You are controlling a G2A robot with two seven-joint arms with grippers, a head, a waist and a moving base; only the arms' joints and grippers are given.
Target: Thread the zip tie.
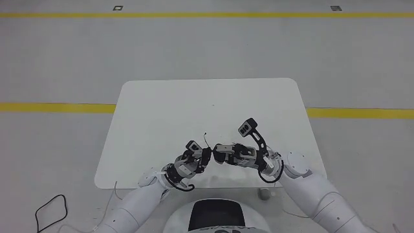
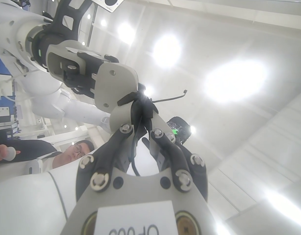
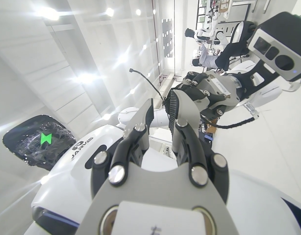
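The zip tie (image 1: pixel 205 139) is a thin black strap. It sticks up from where my two grippers meet, above the near part of the white table (image 1: pixel 207 103). My left gripper (image 2: pixel 142 116) is shut on the zip tie (image 2: pixel 172 98); the strap runs between its fingers and its free end with the small head points away. My right gripper (image 3: pixel 161 106) faces it tip to tip, open, with a gap between its fingers. The zip tie (image 3: pixel 145 79) ends beside the ribbed pad (image 3: pixel 172 110) of one right finger. From above, the left gripper (image 1: pixel 206 156) and the right gripper (image 1: pixel 217 153) nearly touch.
Both arms hang close to the table's front edge (image 1: pixel 194 186). The table's far half is bare white surface. A black cable (image 1: pixel 48 211) lies on the floor at the near left, and yellow lines (image 1: pixel 58 107) cross the floor.
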